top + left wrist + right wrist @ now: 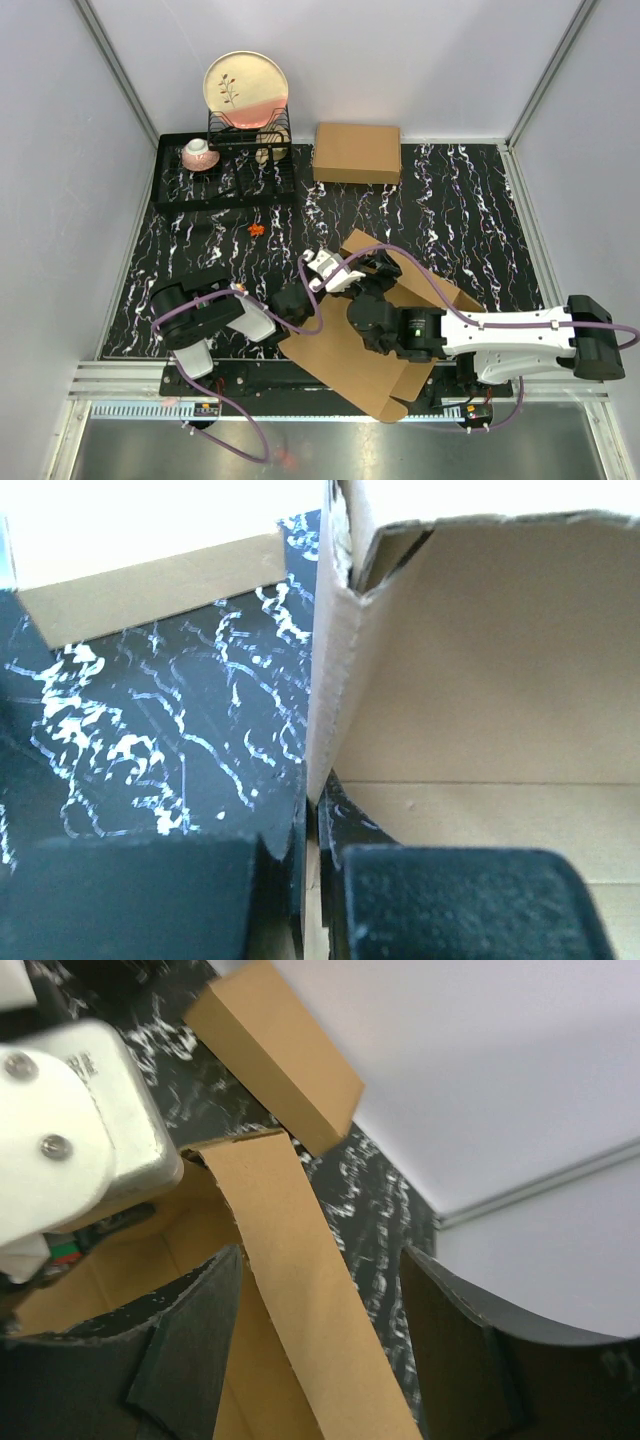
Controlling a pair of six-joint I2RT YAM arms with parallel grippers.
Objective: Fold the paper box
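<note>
On the black marbled table (460,200), open surface is left between the paper box (345,365), lapped over the near edge, and the closed box (357,152) behind. Its raised wall (335,700) is pinched by the left gripper (315,900). A flap (280,1210) is straddled, ungripped, by the wide-spread right gripper (322,1260).

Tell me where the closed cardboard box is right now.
In the top view the closed cardboard box lies flat at the far edge of the table, just right of the black dish rack.
</note>
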